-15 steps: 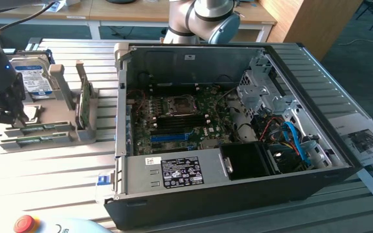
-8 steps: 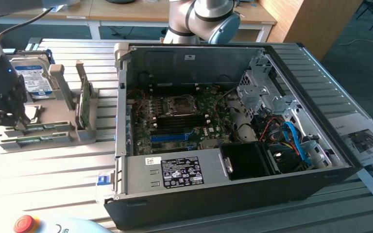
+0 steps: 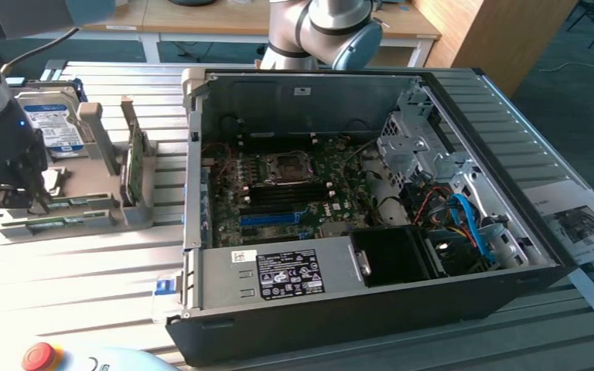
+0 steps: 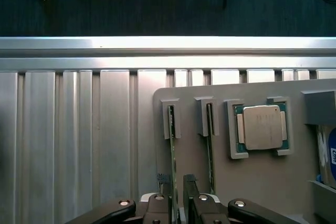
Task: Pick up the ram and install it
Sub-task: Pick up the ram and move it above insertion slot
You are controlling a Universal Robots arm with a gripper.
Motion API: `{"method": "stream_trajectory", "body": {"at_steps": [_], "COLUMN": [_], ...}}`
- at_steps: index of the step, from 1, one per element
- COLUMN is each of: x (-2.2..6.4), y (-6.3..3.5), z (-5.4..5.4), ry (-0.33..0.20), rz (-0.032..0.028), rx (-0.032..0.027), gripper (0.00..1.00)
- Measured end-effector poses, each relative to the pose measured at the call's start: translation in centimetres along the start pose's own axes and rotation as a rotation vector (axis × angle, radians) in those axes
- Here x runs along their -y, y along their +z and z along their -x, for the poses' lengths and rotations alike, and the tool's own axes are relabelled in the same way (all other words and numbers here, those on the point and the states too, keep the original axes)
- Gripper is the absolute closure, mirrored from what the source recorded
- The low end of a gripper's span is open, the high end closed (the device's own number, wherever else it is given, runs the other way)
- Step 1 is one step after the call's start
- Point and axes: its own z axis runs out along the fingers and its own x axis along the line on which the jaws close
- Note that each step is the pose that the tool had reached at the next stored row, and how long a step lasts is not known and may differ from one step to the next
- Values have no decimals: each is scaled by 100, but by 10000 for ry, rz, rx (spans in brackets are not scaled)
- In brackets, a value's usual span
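ram (image 4: 172, 150): slim green stick; standing on edge in grey holder (image 4: 262, 182) slot

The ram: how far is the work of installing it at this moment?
Done: the gripper is at the grey holder, its open jaws on either side of the ram. In hand: nothing is gripped yet. Left: the ram stands in its holder slot, not lifted, not in the motherboard.
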Motion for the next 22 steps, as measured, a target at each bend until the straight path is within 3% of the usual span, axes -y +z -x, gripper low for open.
{"method": "stream_trajectory", "body": {"at_steps": [22], "x": [-4], "y": [21], "z": [-1], "ry": [-127], "rz": [-12], "rx": [-6], "gripper": [76]}}
